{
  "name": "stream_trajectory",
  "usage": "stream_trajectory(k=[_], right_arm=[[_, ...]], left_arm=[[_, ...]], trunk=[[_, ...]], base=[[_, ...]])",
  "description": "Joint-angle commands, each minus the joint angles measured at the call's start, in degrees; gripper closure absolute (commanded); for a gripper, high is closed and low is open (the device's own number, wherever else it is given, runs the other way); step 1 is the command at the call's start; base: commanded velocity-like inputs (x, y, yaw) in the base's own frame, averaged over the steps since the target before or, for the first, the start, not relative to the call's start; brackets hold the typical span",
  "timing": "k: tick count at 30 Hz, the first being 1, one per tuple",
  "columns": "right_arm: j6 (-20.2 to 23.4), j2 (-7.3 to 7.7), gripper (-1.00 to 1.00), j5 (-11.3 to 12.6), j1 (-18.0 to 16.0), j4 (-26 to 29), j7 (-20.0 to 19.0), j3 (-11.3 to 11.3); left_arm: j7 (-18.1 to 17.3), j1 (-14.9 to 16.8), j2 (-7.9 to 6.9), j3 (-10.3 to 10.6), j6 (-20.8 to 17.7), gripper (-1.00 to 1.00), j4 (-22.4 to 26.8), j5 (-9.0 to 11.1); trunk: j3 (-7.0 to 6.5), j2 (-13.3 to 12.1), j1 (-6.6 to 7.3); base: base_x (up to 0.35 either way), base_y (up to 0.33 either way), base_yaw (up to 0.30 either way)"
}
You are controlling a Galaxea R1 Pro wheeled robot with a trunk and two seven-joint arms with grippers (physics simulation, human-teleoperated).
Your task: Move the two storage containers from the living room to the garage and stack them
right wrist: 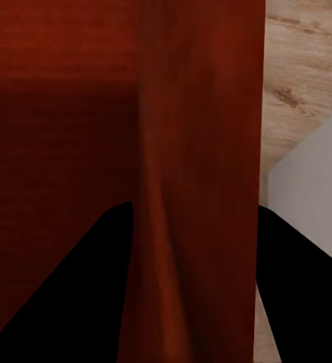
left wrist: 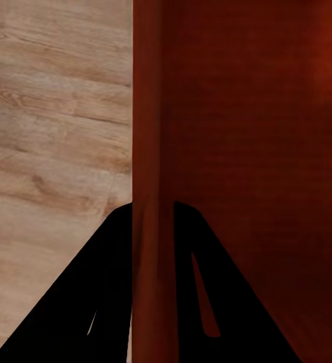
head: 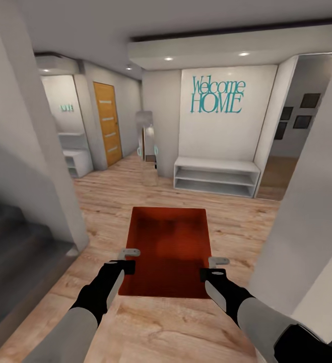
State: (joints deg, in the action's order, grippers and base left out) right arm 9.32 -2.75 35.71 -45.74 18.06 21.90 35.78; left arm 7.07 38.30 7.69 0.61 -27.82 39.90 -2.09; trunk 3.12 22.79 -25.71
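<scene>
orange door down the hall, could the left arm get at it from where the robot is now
Probably not. The orange door stands well down the hallway, past open wood floor, and the left gripper is shut on the wall of the red container, which the right gripper grips too.

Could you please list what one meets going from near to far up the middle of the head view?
Left gripper and right gripper → storage container → wood-plank floor → white shelf unit → "Welcome HOME" lettering.
</scene>
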Motion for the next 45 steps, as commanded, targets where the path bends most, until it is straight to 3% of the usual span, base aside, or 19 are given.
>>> stream_trajectory(k=[1,29,45], right_arm=[[0.4,0.02,1.0,-2.2,-0.1,0.2,0.4,-1.1],[0.4,0.02,1.0,-2.2,-0.1,0.2,0.4,-1.1],[0.4,0.11,1.0,-2.2,-0.1,0.2,0.4,-1.2]], left_arm=[[1.0,0.0,0.04,-1.0,-0.6,1.0,0.1,-2.0],[1.0,0.1,0.04,-1.1,-0.6,1.0,0.1,-2.0],[1.0,0.0,0.04,-1.1,-0.6,1.0,0.1,-2.0]], trunk=[[0.12,0.1,-0.07],[0.12,0.1,-0.07],[0.12,0.1,-0.07]], base=[[0.322,0.0,0.0],[0.322,0.0,0.002],[0.322,0.0,0.121]])
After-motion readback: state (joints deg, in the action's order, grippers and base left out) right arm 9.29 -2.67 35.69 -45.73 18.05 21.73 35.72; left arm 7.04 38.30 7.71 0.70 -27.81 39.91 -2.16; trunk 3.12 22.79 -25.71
